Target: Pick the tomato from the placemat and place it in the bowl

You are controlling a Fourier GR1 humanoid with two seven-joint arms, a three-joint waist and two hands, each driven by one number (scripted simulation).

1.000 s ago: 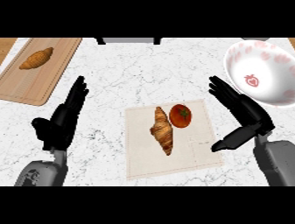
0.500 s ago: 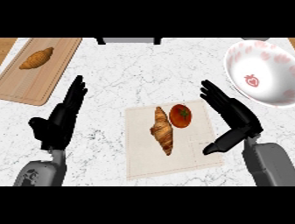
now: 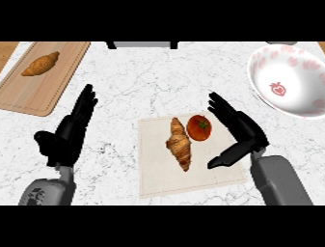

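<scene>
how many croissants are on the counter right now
2. One croissant lies on the wooden cutting board at the far left. The other croissant lies on the placemat in the middle, just left of the tomato. None appears hidden.

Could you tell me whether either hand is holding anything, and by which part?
Nothing is held: the right hand is open beside the tomato, and the left hand is open.

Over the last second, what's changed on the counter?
The right hand slid left toward the tomato on the placemat, fingers straight, nothing grasped yet. The left hand, tomato, both croissants and bowl stayed put.
</scene>
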